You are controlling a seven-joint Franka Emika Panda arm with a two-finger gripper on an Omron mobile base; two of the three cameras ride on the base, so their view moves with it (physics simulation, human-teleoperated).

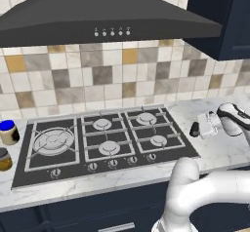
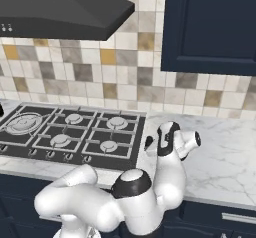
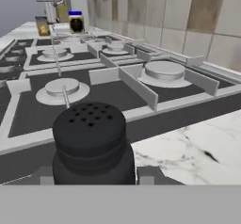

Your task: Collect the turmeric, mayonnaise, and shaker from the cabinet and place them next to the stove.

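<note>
My gripper (image 1: 197, 128) is clamped on the black shaker (image 3: 91, 140), which stands between my fingers on the marble counter (image 1: 215, 150), just beside the stove's (image 1: 105, 143) right edge.

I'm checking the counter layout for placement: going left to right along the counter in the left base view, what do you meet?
turmeric and mayonnaise at the left edge → stove → shaker → gripper shut on it.
</note>
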